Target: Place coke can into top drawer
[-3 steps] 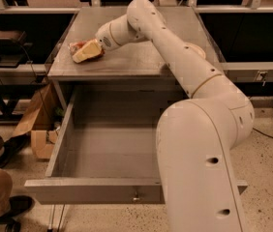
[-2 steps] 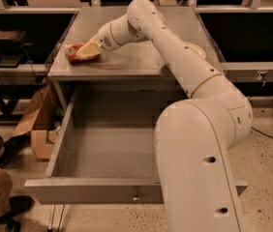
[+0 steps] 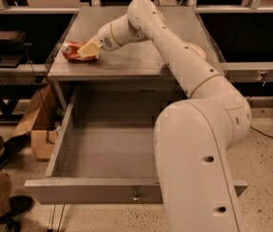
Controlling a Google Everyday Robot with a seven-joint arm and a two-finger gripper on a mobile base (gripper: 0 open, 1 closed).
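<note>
1. The can (image 3: 71,51) sits near the left front corner of the tabletop (image 3: 141,64), not yet in the drawer.
2. The tool (image 3: 89,50) is at the can's right side, touching it and partly over it. I cannot tell whether it is clamped on the can.
3. A second ago the tool hid nearly all of the can. Now more red shows to its left, though the tool has hardly moved — probably a grasp being settled, with no lift yet.
4. The drawer (image 3: 78,190) stands pulled out below the tabletop, with nothing inside it, ready for the can.
5. The can is close to the left edge — a sideways push could knock it off.
</note>
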